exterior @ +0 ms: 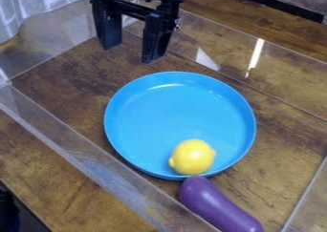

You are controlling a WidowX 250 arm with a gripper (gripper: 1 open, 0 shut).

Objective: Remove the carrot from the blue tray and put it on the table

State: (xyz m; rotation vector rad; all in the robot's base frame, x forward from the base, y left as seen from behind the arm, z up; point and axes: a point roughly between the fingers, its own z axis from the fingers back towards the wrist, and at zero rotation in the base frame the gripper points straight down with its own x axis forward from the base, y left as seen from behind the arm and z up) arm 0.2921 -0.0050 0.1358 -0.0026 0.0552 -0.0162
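Purple eggplant (220, 206) lies nearest the camera, at the table's (57, 78) near edge, just beside the blue tray's (153, 102) near rim; contact not discernible. No brands, labels or writing legible anywhere. Carrot (193, 157), a small yellow roundish piece, sits inside the tray by its near rim, close to the eggplant. Rest of tray bare. Gripper (137, 35) hangs over the table's far side, beyond the tray's far rim, pointing down, jaws wide and holding nothing. Clear acrylic walls (76, 164) border the table. Bare wood shows left and right of tray
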